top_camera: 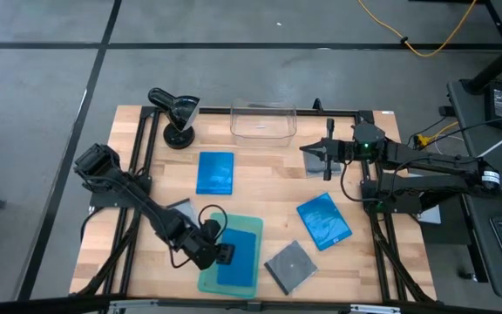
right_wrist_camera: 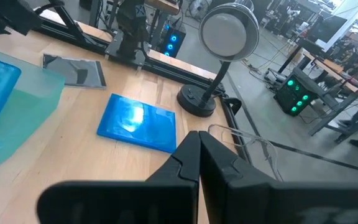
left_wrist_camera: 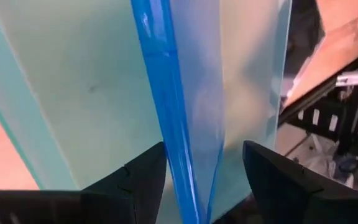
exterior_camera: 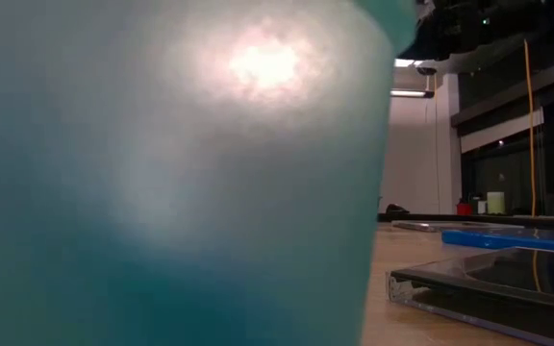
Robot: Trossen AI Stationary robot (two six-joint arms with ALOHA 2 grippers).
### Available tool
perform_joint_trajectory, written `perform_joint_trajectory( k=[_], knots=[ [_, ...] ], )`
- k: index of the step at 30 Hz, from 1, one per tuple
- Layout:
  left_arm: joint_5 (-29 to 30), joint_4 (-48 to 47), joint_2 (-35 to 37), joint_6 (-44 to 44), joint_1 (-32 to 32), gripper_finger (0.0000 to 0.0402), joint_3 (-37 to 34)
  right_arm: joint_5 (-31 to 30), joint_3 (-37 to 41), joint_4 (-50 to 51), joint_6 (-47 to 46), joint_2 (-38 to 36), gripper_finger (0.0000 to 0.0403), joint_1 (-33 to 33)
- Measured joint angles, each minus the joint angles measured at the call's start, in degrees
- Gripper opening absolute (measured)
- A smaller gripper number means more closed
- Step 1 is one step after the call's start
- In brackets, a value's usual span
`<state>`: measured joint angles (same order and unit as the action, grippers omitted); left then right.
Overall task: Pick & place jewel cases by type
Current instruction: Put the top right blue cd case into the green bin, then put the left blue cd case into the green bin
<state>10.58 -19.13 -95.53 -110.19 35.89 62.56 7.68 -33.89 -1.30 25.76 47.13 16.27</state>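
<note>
**One blue case over the green tray, five cases left to sort**

We are looking at the left end effector standing with its fingers spread apart, one on each side of a blue jewel case that is still tilted up on edge over the pale green tray. Nothing is pinching the case in the left wrist view: daylight is showing between each finger and the blue edge, so we are judging this a release, with the first blue case being delivered.

The right end effector is waiting closed and empty, well apart from the tray and just beside the clear bin, which is holding nothing we can see.

Still lying loose on the desk are a second blue case beyond the left end effector, a third blue case off toward the right arm, and a grey case just past the tray. Another grey case is peeking out beside the left arm, partly covered by it.

We are finding a third grey case too, lying under the right end effector. The low view is almost wholly blocked by the tray's wall, so how the blue case will sit we cannot confirm.
</note>
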Motion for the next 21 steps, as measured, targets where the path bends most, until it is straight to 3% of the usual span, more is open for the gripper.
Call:
perform_joint_trajectory(
  k=[5, 10, 16, 21],
  knots=[
    [-5.1, -7.0, 0.0, 0.8, -0.1, 0.0201, 2.0, 0.0, 0.0, 0.0, 0.0, 0.0, 0.0006, 0.0],
    [-6.1, -16.8, 0.3, 1.5, -0.2, 0.0201, 5.7, 0.0, 0.0, 0.0, 0.0, 0.0, 0.0006, 0.0],
    [-2.5, -26.5, 2.3, 4.2, -1.8, 0.0200, 9.2, 0.0, 0.0, 0.0, -0.7, 0.0, 0.0006, 0.0],
    [3.7, -34.9, 5.7, 3.8, -3.5, 0.0200, 9.8, 0.1, 0.0, 0.2, -7.7, 1.7, 0.0006, 0.4]
  ],
)
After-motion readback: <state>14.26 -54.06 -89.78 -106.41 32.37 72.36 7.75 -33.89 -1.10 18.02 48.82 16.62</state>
